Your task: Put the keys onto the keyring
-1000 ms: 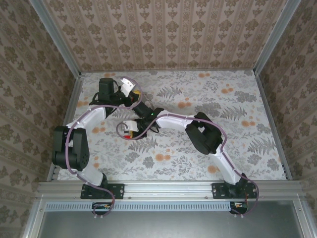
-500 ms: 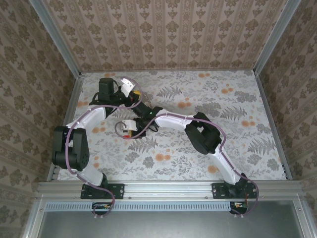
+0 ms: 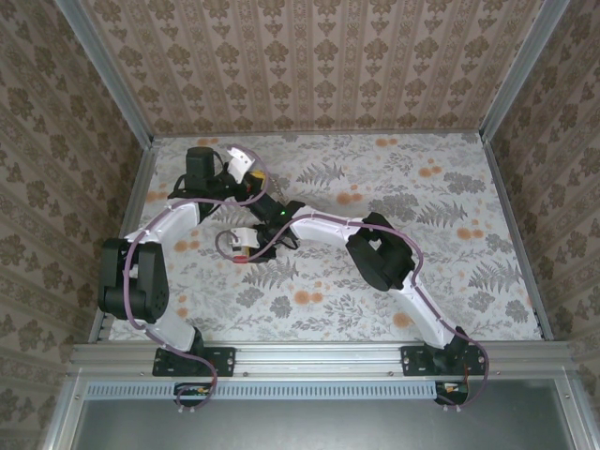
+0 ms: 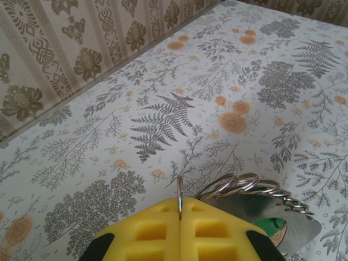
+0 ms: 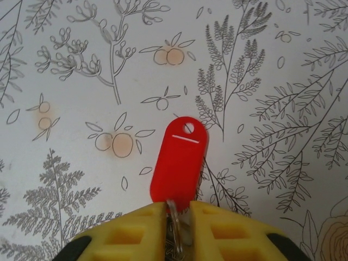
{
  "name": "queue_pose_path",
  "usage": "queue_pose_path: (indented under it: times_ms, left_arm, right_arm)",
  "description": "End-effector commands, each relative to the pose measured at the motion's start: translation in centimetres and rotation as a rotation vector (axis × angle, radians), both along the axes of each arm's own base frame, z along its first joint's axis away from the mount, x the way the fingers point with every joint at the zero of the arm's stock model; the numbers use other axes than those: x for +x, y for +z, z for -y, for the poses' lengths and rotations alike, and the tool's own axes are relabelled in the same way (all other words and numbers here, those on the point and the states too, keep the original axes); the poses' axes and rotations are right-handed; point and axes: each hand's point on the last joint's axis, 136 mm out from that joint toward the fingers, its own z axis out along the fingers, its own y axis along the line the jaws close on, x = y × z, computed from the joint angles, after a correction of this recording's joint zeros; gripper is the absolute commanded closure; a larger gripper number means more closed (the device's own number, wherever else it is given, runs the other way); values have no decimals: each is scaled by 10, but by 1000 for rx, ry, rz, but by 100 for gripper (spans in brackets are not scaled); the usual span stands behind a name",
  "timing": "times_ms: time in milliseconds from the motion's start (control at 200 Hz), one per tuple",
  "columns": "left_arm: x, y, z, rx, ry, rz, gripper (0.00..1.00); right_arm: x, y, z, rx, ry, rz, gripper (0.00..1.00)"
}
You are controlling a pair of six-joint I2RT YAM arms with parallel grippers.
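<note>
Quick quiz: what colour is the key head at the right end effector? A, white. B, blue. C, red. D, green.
C: the right wrist view shows the right end effector closing on the near end of a key whose plastic head is plainly red.

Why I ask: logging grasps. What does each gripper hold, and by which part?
Left gripper: the keyring, pinched by one thin wire loop. Right gripper: nothing yet; it is closing on the metal part at the near end of a red key.
</note>
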Motion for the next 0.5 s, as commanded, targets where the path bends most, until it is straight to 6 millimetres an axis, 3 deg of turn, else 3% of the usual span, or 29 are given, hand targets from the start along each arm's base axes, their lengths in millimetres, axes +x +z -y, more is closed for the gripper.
queue_pose_path:
  times_ms: [0, 235, 360, 495]
  left_arm:
    - [-4, 39, 6, -43, -37, 77, 100]
    - [-9, 35, 7, -34, -51, 65, 100]
    - [-19, 32, 11, -31, -89, 59, 100]
    - [-40, 25, 24, -14, -169, 65, 100]
  right_arm:
    - [-7, -1, -2, -7, 29, -7, 87]
    - [-12, 16, 3, 58, -7, -12, 100]
    - [-18, 45, 20, 140, -95, -40, 100]
    - [-35, 90, 60, 313, -208, -103, 100]
